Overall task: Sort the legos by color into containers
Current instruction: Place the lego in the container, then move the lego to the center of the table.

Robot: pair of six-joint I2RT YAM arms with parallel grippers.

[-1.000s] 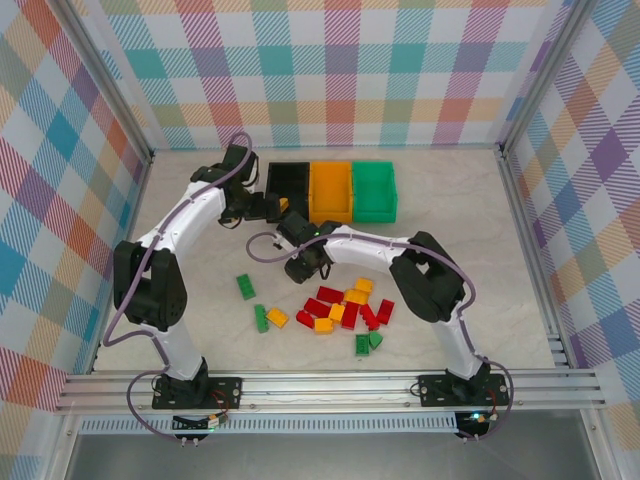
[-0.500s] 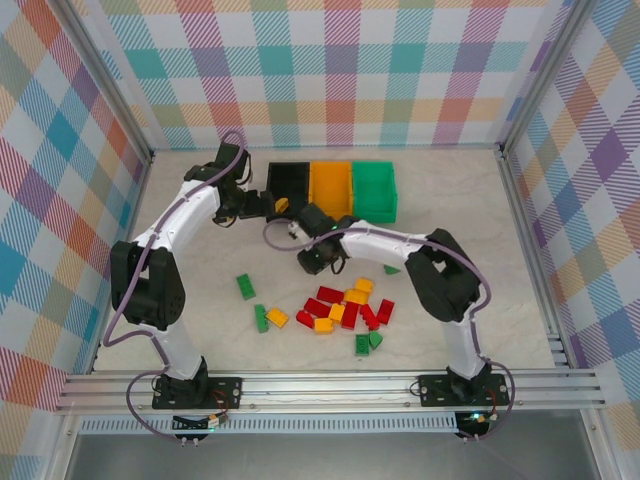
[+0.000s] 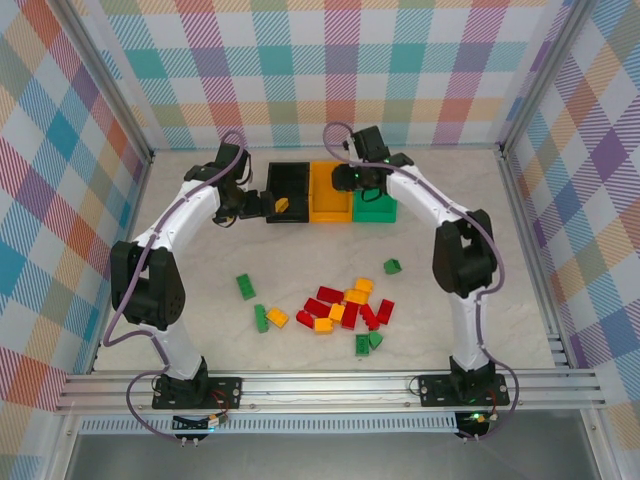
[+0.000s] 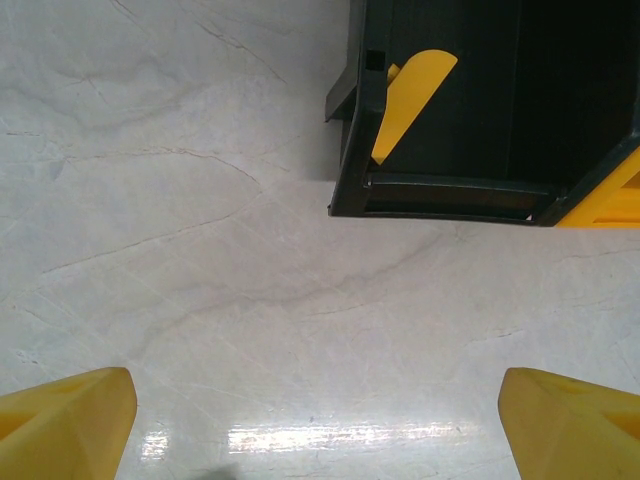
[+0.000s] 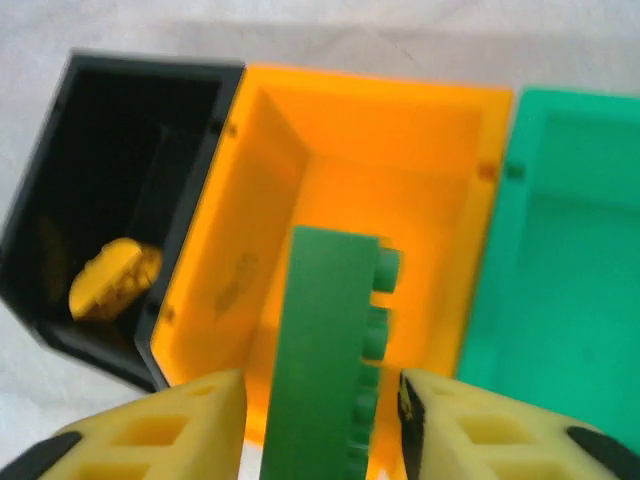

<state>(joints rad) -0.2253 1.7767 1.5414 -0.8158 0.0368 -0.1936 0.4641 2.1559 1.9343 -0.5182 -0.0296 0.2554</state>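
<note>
1. My left gripper [image 4: 318,415] hangs wide open over the table [image 4: 200,250], just beside the black bin [image 4: 440,195] (a yellow brick [image 4: 410,100] lies inside).
2. My right gripper [image 5: 320,430] is above the orange bin [image 5: 400,180] with a green brick [image 5: 325,340] between its fingers; clamped or loose, I cannot tell.
3. The green bin [image 5: 560,250] touches the orange one's right side.
4. Loose legos [image 3: 345,308] lie nearer my bases.

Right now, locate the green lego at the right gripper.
Right wrist view: the green lego stands between the right gripper's fingers, above the orange bin.
</note>
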